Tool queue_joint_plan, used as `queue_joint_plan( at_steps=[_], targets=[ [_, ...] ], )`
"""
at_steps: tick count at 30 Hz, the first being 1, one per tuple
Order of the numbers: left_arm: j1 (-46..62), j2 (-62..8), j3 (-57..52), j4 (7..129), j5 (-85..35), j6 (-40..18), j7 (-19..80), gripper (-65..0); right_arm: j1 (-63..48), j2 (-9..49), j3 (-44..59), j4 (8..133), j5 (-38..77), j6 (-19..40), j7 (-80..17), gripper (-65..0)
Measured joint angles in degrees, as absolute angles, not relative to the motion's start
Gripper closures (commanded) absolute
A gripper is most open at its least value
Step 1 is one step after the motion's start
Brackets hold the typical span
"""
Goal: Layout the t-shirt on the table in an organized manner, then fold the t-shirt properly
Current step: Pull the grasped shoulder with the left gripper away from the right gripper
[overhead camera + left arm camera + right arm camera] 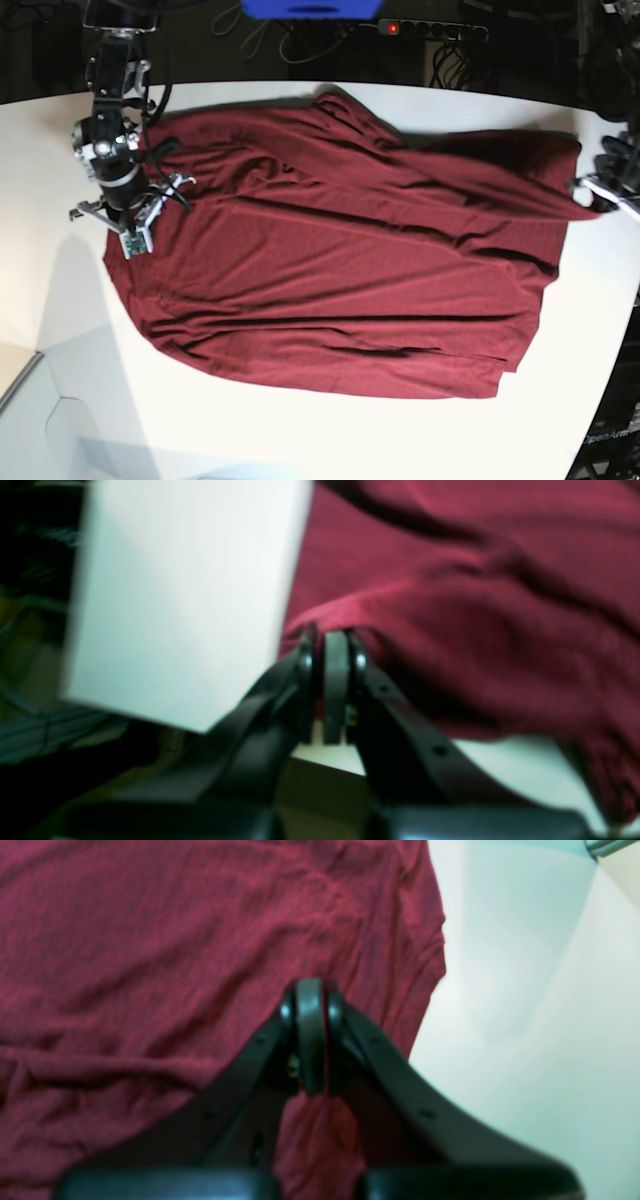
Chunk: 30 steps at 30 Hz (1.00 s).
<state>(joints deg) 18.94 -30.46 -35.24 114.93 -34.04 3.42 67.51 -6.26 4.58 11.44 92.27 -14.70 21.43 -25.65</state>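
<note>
Seen from overhead, a dark red t-shirt [350,250] lies spread across most of a large white table [300,435], rumpled with long creases running left to right.

The right arm [110,110] reaches in from the far left corner and bends down over the shirt's left edge. Its gripper [133,243] sits at that edge, clear above the cloth. The left arm barely enters on the far right; only its gripper [590,195] shows, at the shirt's right corner, where the cloth is drawn out into a point.

The right wrist camera looks along the right gripper [311,990]: the two black jaws are pressed together with no cloth between them, so it is holding nothing. White tabletop [525,1015] fills the right of that picture.

The left wrist camera, blurred, shows the left gripper [334,637] with jaws likewise together, a hem of the shirt [475,605] meeting the tips. A sliver of red shows between the jaws, so it is pinching the fabric. The table's edge [180,605], hidden from the overhead view here, appears beside it, with dark floor beyond.
</note>
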Motion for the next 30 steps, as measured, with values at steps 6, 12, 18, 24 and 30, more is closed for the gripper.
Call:
queue_joint_plan(
  at_steps=[6,12,18,24,30],
  targets=[
    [18.6,-30.3,-43.9,114.8,-35.3,3.4,67.5,0.0,-6.3,4.6,11.4,92.2,-14.7,21.4,-25.7,0.0],
    [18.7,-30.1,-44.1,114.7,-35.4,3.4,68.0,0.0,-5.5,4.3,11.4,88.3,-14.7,21.4,-25.7,0.0],
    [24.6,-23.7,-44.2,114.6,-35.0,3.4,69.0,0.0,-5.0,4.4,11.5,85.9,-14.7,21.4,-25.6,0.0],
    [27.6,-22.3,-44.4,114.8,-35.0,3.4,67.6,0.0,-5.0,4.5,11.5,85.8,-14.7,21.4,-25.5,0.0],
    [30.4,-22.2,-44.2,114.7,-35.0,3.4,67.4,0.0,-3.6,6.7,11.9,80.7,-14.1,21.2,-21.6,0.0]
  ],
)
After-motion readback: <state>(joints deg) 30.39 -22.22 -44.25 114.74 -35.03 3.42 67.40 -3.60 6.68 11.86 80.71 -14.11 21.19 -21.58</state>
